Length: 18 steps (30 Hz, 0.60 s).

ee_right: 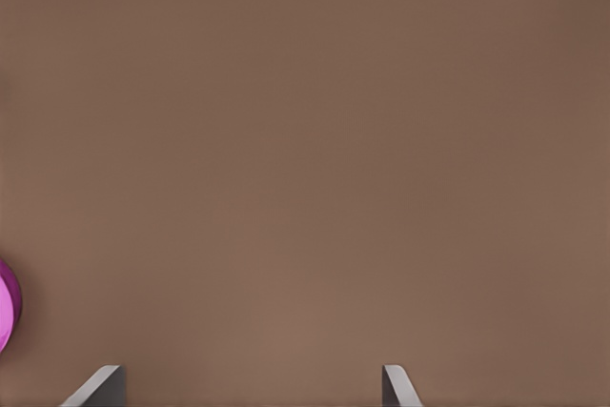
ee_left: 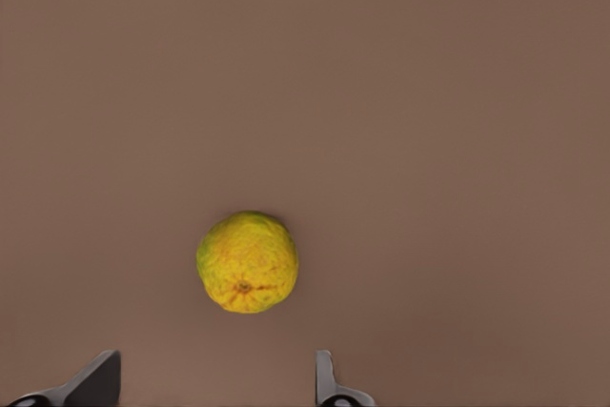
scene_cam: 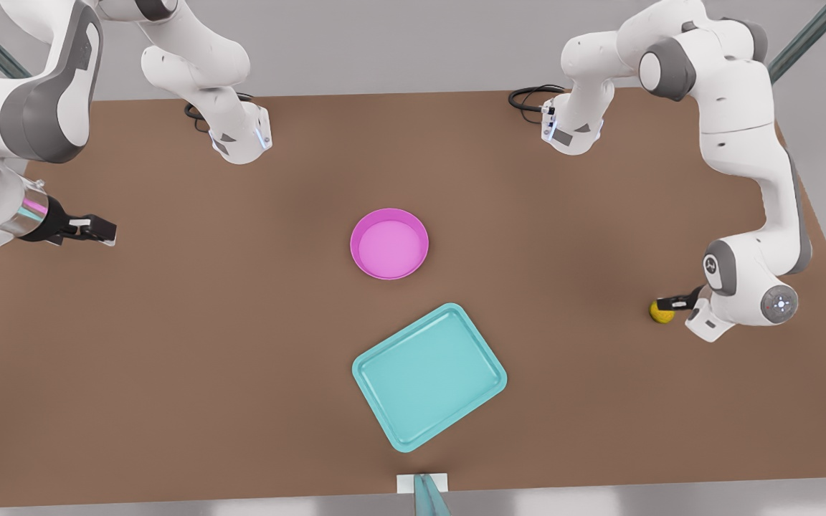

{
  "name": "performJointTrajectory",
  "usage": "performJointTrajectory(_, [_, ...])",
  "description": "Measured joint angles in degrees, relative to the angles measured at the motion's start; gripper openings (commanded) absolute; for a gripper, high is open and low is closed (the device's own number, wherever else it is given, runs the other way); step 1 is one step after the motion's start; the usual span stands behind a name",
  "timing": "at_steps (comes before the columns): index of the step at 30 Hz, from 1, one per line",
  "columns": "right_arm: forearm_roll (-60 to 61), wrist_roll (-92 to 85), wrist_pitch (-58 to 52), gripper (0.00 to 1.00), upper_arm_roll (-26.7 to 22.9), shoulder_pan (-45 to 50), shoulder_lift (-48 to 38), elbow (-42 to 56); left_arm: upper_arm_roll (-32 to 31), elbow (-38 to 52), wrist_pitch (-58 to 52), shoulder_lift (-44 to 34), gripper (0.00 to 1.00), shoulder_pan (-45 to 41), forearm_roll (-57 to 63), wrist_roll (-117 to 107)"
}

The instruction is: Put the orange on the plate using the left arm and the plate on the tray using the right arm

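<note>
Orange: small dimpled yellow-orange ball (ee_left: pixel 248 262) on brown table (scene_cam: pixel 169 322) — untouched
Left gripper (ee_left: pixel 214 383): spread wide above it — empty
Right gripper (scene_cam: pixel 97 229): open, empty, waiting

a: where is the orange (scene_cam: pixel 661 312)?
b: on the brown tabletop at the front view's right, well apart from the rest. it is a small yellow-orange ball with dimpled skin (ee_left: pixel 248 262), its stem scar showing in the left wrist view.
a: and the plate (scene_cam: pixel 389 244)?
b: round, bright pink, shallow with a raised rim, upright and empty near the table's middle.
a: the tray (scene_cam: pixel 429 375)?
b: teal, rectangular, rounded corners, low rim, lying flat and skewed, near the plate but not touching, empty too.
</note>
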Motion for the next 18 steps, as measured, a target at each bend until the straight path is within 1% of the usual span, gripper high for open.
performJointTrajectory(3, [0.0,-0.1,0.2,1.00,0.0,0.1,0.0,-0.3,0.0,-1.0,5.4,1.2,1.00,0.1,0.0,2.4])
performJointTrajectory(6, [0.0,-0.2,0.3,1.00,0.0,0.0,0.1,-0.4,0.0,-3.8,8.5,1.6,1.00,0.1,0.0,4.4])
performJointTrajectory(18, [-0.1,-0.4,0.4,1.00,-0.1,0.0,0.2,-0.8,0.0,-4.5,12.6,5.0,1.00,0.4,-0.2,9.6])
